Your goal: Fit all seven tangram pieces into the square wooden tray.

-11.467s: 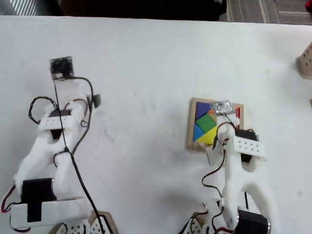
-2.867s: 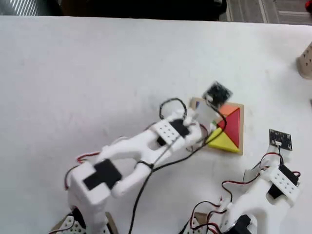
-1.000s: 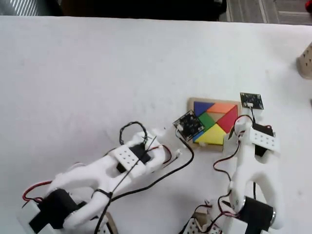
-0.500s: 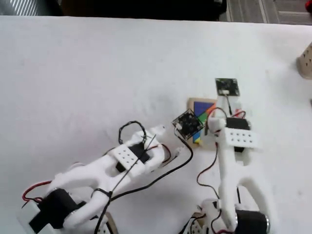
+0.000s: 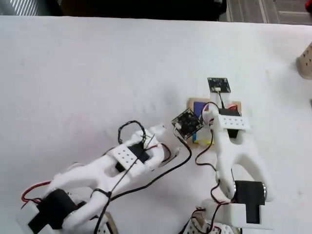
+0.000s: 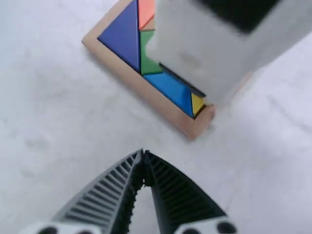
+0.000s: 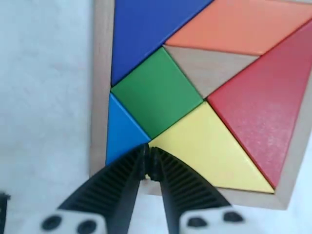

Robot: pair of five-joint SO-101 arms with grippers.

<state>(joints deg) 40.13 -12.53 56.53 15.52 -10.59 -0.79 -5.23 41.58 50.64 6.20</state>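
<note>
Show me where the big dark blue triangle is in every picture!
High view: dark blue triangle in the far left corner of the tray.
Left wrist view: triangle against the tray rim, beside the green square.
Right wrist view: triangle touching the green square.
Shared landmark: the tray's wooden rim.

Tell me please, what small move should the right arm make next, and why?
Probably lift the right gripper straight up, away from the tray. It hangs shut over the tray's edge, and all seven pieces seem to lie flat inside, with no gap showing.
</note>
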